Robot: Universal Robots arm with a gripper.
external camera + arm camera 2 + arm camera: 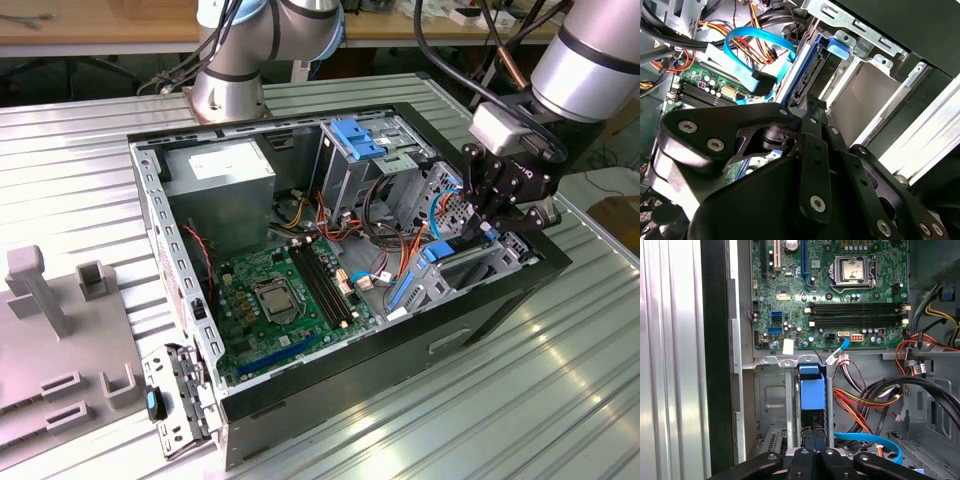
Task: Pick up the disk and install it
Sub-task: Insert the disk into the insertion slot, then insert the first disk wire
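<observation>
One black claw sits nearest in the first wrist view. Its fingers are narrow and shut, empty, at the near end of the one disk, a flat rectangular drive in a bright blue plastic carrier. The disk stands on edge inside the one grey metal drive cage, at a corner of the open black computer case. Just beside it curls one light blue flat cable. Farther on lies one green motherboard with one silver processor socket. The case rests on one ribbed metal counter. In the second wrist view the disk shows a dark edge lined with blue.
</observation>
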